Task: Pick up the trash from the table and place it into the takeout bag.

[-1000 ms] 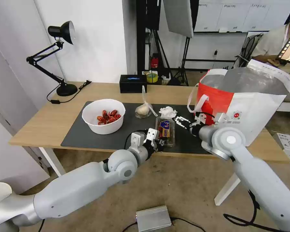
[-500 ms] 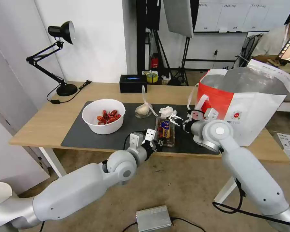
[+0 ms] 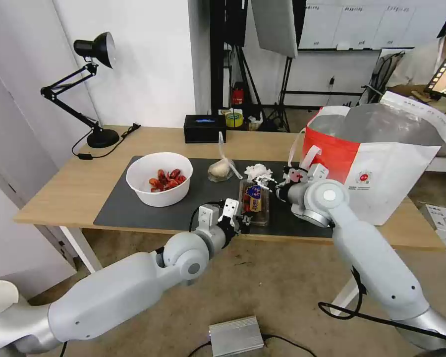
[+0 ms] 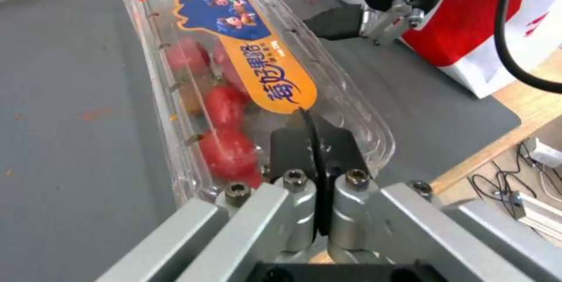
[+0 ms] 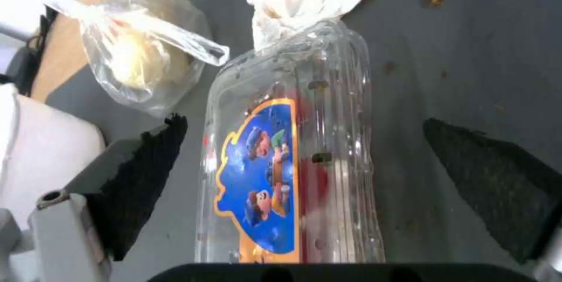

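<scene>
Clamshell: the clear clamshell lies flat on the dark mat near the desk's front edge, red bits showing under its blue and orange label.
Left claw: the left claw sits at the box's near end, its black pads pressed together on the rim, so I take it as pinching the clamshell.
Right claw: the right claw hangs over the far half of the box, spread wide, one pad on each side and neither touching.
Risk: thin plastic could buckle or pop its hinge if squeezed, spilling the red bits; a grip on the rim alone may slip.
Neighbours: the crumpled tissue touches the box's far end at 12 o'clock and could be dragged along; the knotted bag is near at 11, the bowl well off at 9.
Takeout bag: the takeout bag stands open at 3 o'clock.
Desk: the light-wood desk also carries a black lamp and a black tissue box at the back.
Room: white wall, tripods behind.
</scene>
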Available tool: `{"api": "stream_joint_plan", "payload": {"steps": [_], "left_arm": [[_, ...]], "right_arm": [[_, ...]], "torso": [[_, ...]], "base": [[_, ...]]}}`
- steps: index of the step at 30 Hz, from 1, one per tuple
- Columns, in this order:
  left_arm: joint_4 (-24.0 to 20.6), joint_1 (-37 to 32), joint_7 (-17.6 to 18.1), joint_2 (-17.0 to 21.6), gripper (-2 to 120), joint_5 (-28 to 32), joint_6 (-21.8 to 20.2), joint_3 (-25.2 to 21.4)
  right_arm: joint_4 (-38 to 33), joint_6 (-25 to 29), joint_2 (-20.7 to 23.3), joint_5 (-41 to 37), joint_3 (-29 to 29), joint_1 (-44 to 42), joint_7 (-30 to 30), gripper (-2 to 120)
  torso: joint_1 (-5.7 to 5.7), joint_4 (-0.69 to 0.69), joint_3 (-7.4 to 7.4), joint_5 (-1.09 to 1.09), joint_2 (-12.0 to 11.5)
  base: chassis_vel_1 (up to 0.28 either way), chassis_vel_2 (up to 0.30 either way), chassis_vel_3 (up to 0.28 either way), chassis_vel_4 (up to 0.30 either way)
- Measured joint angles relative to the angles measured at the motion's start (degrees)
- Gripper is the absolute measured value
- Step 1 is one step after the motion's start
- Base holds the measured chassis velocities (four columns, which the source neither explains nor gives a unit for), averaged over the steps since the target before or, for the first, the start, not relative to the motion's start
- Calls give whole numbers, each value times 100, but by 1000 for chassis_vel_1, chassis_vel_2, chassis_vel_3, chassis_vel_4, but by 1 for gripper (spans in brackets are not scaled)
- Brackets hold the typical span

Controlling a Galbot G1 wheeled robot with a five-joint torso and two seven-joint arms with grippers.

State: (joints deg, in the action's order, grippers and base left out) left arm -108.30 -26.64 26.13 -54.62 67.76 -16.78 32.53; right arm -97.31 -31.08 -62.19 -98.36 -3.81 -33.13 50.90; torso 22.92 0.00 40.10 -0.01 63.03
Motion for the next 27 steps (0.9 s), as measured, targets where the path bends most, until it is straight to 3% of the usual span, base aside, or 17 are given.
{"api": "stream_joint_plan", "payload": {"steps": [27], "left_arm": [[32,-36,6,-59,0,3,26,-75]], "right_arm": [[587,-197,-415,9,225,384,332,100]], "torso": [[-1,0,-1,-1,0]], "base": [[0,0,0,0]]}}
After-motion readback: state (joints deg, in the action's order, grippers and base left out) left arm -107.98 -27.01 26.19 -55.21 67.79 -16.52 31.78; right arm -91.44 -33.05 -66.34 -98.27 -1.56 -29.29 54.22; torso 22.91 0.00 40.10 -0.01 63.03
